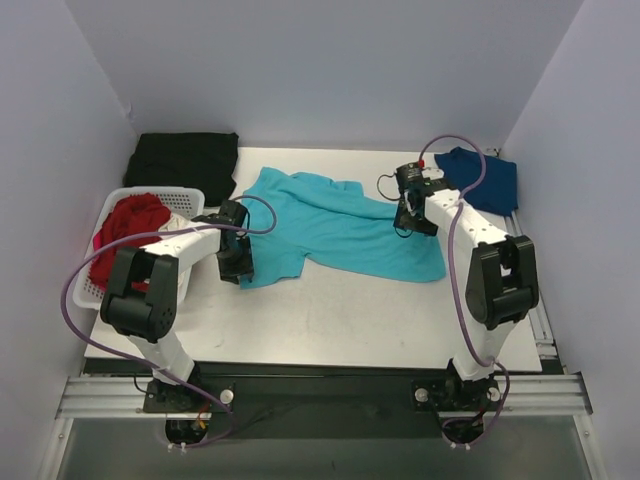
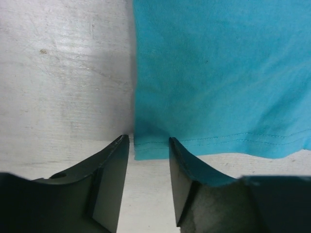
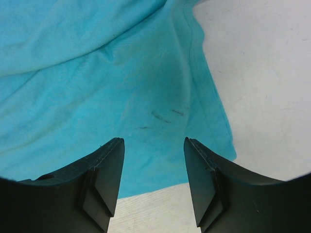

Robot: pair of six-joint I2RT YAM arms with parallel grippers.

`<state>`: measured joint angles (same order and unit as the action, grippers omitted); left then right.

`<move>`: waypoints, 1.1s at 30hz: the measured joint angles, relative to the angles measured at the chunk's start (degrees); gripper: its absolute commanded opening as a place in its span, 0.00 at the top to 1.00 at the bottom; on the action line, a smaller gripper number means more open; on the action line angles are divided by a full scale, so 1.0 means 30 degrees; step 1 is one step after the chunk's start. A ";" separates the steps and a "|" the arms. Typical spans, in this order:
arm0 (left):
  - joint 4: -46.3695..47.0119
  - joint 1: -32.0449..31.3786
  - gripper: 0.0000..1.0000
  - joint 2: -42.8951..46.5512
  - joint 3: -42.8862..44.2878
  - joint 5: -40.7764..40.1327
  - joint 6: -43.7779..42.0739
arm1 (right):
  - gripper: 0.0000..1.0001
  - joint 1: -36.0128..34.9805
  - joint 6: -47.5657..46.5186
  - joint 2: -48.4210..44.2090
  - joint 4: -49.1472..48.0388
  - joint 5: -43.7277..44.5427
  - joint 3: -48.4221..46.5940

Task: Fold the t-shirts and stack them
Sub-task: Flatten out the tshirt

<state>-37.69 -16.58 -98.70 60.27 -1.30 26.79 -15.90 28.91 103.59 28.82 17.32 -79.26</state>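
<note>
Fingers (image 2: pixel 112 165) spread both sides: left gripper (image 2: pixel 148 140) straddles shirt's (image 1: pixel 340 225) 8 o'clock corner, right gripper (image 3: pixel 153 141) above 3 o'clock edge. Pre-fold grasp, likely; next, pinch cloth.

- My left arm (image 1: pixel 150 290) and right arm (image 1: pixel 500 280) are smooth white shells broken up by chunky black joint housings.
- A purple cable (image 1: pixel 70 285) loops loosely off each arm; the left one bulges toward nine o'clock.
- My left pincer (image 2: pixel 148 141) and right pincer (image 3: pixel 153 141) each have two black wedge-shaped fingers (image 3: pixel 104 165) with flat grey inner pads (image 2: pixel 108 194).
- My black bases (image 1: pixel 185 400) sit at six o'clock.
</note>
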 measured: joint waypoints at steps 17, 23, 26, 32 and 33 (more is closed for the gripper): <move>-0.1392 -0.0430 0.77 -0.0532 0.0605 -0.1282 0.0000 | 0.48 0.0036 0.0583 -0.0816 0.0058 0.0794 0.0678; -0.1559 -0.0510 0.97 -0.0561 0.0648 -0.1406 -0.0131 | 0.49 0.0036 0.0867 -0.0940 0.0051 0.0816 0.1056; -0.1741 -0.0539 1.00 -0.0568 0.0714 -0.1559 -0.0291 | 0.49 0.0036 0.0933 -0.1042 0.0051 0.0852 0.1311; -0.2725 -0.0437 1.00 -0.0568 0.1552 -0.2426 -0.0510 | 0.48 0.0044 0.1107 -0.2113 0.0182 0.0882 0.2812; -0.2907 -0.0335 1.00 -0.0510 0.1938 -0.2652 -0.0532 | 0.48 0.0058 0.1202 -0.2375 0.0270 0.0874 0.3126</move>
<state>-46.41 -17.58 -100.22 66.08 -9.26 25.19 -15.73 32.51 96.47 29.63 19.94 -69.89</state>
